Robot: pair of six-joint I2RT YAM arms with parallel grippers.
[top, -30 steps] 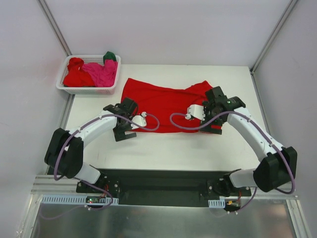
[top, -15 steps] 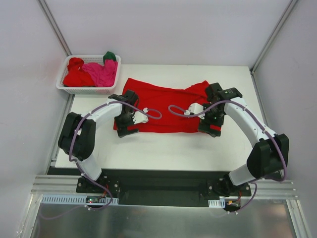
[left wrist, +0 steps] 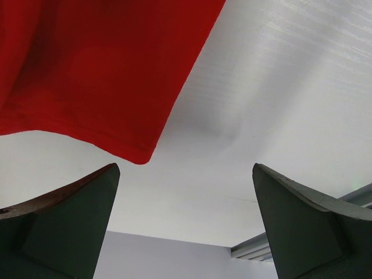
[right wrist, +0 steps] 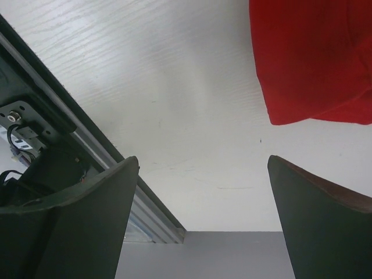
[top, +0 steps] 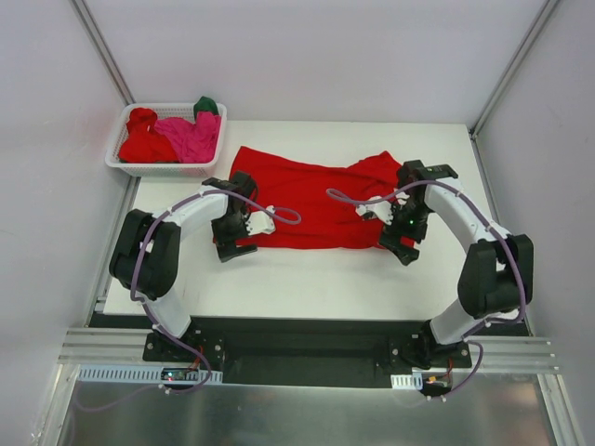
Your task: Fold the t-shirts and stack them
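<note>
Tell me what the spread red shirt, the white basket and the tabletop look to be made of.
Red t-shirt: soft matte cloth, probably cotton or a blend; it lies in folds and shows a stitched hem. Basket: likely moulded plastic, white and smooth, with a lattice wall. Table: white matte surface with fine grain lines, perhaps laminate or painted wood.

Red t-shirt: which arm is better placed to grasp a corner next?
Probably left: a red t-shirt corner faces the left end effector between its fingers; the right end effector has its corner off to one side.
</note>
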